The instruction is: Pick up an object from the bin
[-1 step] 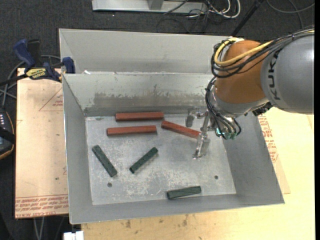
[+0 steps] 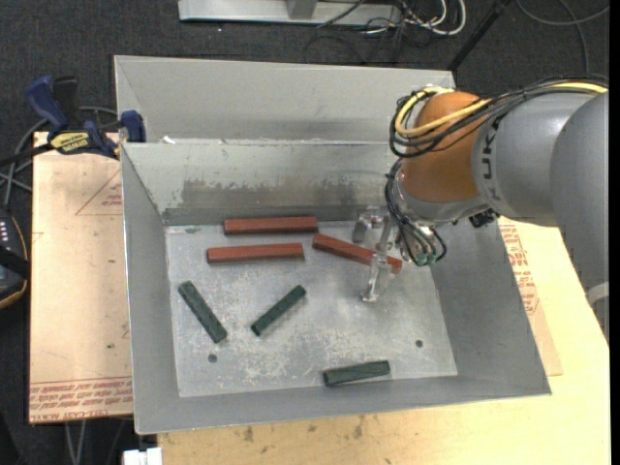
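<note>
Past the dark green bar [image 2: 356, 373] at the near wall, my gripper [image 2: 369, 256] stands fingers apart astride the slanted red-brown bar [image 2: 336, 247], right of middle in the bin [image 2: 387, 327]. It looks stiff, light and smooth, so I'd pinch its long sides; two like bars [image 2: 270, 226] lie beyond.

Finding 1: the red-brown bar [image 2: 334, 247], lying right of centre, has a stretch near its right end covered by the claw [image 2: 371, 258]. Whether the two touch cannot be determined.

Finding 2: the upper body of the claw is concealed beneath the orange cover [image 2: 441, 158] and the cable loops [image 2: 415, 114].

Finding 3: the arm [image 2: 552, 163] is cut off by the right edge of the view.

Finding 4: the bin [image 2: 271, 172] has the right end of its back wall and the adjoining corner hidden behind the arm.

Finding 5: two dark specks [image 2: 418, 343] on the bin floor, towards the front, are too small to identify.
</note>
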You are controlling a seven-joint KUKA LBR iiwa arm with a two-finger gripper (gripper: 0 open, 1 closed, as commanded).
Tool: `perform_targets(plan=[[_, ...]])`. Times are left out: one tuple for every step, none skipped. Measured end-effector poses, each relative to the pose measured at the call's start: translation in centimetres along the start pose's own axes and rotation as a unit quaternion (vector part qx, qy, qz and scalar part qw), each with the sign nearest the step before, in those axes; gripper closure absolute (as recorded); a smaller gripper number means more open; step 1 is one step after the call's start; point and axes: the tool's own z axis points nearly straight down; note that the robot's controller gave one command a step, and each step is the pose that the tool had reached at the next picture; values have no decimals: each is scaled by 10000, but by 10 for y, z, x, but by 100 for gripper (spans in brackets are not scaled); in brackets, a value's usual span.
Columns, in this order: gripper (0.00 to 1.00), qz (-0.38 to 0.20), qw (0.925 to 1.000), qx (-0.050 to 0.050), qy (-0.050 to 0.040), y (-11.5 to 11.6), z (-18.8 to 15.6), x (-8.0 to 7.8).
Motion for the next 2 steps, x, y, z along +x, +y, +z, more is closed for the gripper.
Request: perform_targets(plan=[[0, 1227, 9924, -1, -18, -10, -3, 0], [100, 1220, 9925, 0, -21, -10, -3, 0]])
